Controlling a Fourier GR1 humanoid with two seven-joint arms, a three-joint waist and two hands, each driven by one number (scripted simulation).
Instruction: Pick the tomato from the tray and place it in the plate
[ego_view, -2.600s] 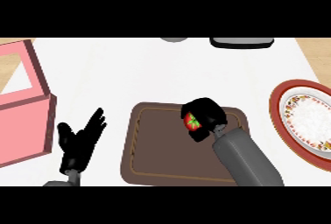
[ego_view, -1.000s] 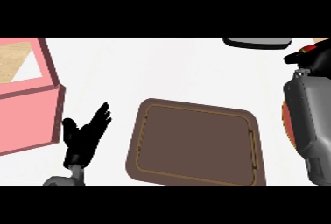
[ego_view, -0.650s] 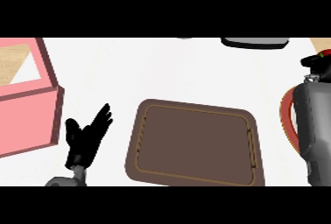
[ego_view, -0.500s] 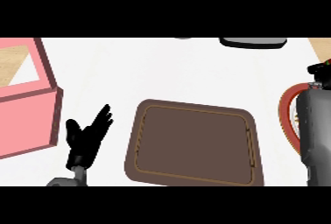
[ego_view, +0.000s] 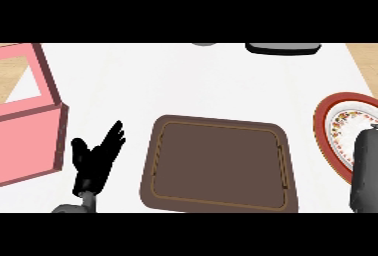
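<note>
Showing head view | tray brown, bare, mid-counter | plate red-rimmed at right edge | left hand released, fingers up, beside pink box | right hand out of view, only forearm over plate | tomato unseen | no writing legible

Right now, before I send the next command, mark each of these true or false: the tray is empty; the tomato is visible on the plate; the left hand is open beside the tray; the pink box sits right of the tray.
1. The tray is empty. True.
2. The tomato is visible on the plate. False: no tomato shows; the right forearm covers part of the plate.
3. The left hand is open beside the tray. True.
4. The pink box sits right of the tray. False: it sits left of it.
</note>
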